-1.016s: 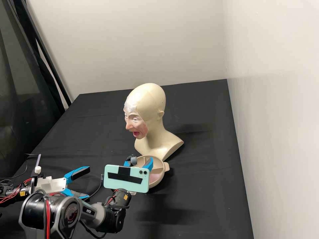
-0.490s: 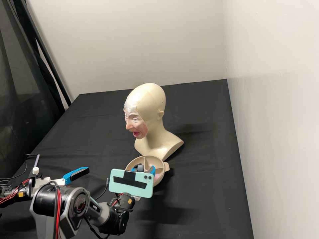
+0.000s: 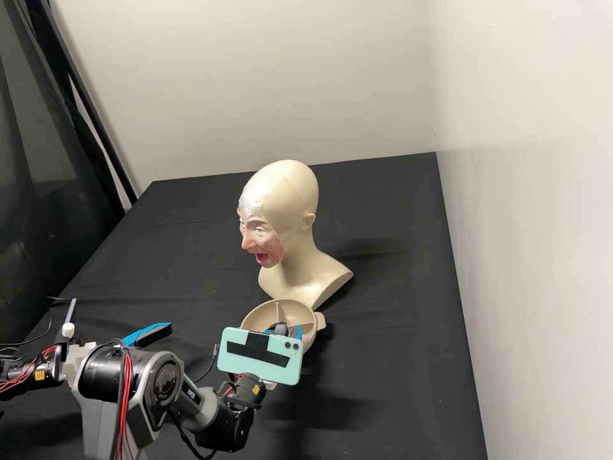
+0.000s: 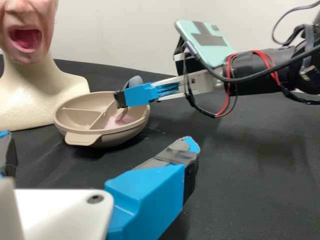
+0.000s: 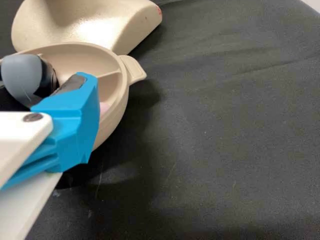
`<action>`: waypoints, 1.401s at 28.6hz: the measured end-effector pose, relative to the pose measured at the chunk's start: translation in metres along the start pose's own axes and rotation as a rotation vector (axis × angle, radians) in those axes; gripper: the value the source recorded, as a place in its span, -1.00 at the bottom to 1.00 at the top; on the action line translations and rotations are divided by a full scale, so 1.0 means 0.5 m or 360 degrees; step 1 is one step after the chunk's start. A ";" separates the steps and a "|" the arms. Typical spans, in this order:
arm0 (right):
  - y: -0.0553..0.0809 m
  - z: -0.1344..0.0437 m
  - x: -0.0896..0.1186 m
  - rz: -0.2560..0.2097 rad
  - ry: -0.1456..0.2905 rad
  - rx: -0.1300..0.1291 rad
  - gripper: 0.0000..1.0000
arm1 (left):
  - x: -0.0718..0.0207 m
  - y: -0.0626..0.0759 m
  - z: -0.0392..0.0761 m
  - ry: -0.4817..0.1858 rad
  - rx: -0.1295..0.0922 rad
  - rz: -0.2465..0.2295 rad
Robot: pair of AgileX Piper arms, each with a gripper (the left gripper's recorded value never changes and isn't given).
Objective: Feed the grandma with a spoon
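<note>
Gripping the spoon near-upright, tip down in the bowl, is the right gripper; left gripper gapes wide.

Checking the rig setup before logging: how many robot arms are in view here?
2. The right arm stands at the near edge, its jaws over the dish, holding a spoon. The left arm lies at the bench's near-left corner, jaws open.

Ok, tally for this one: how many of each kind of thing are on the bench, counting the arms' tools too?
mannequin head: 1
divided bowl: 1
spoon: 1, held in the right tool over the bowl
phone: 1, mounted on the right arm
tools: 2, the right tool and the left tool
Total: 6
</note>
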State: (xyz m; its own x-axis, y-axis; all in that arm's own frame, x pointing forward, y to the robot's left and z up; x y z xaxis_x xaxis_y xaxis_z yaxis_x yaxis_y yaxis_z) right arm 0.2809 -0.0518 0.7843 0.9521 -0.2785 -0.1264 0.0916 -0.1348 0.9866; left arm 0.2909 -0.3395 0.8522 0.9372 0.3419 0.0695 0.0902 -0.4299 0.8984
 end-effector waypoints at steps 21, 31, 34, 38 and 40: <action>-0.011 0.002 0.031 0.0042 -0.0012 0.0027 -1.00 | 0.000 -0.003 0.010 -0.0023 0.0002 -0.0007; -0.012 -0.006 0.042 0.0066 -0.0002 0.0033 -1.00 | 0.005 -0.003 0.015 -0.0035 0.0005 -0.0010; -0.012 -0.005 0.042 0.0066 -0.0003 0.0033 -1.00 | 0.006 -0.003 0.017 -0.0039 0.0006 -0.0011; -0.010 -0.008 0.040 0.0061 -0.0008 0.0035 -1.00 | 0.006 -0.003 0.017 -0.0038 0.0006 -0.0013; -0.009 -0.010 0.039 0.0055 -0.0015 0.0036 -1.00 | 0.007 -0.003 0.017 -0.0039 0.0006 -0.0011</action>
State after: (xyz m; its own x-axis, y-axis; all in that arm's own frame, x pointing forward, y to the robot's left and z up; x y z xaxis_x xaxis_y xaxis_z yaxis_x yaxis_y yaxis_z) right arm 0.3005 -0.0520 0.7781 0.9518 -0.2923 -0.0935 0.0521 -0.1463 0.9879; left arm 0.2968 -0.3448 0.8475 0.9444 0.3246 0.0527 0.0980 -0.4306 0.8972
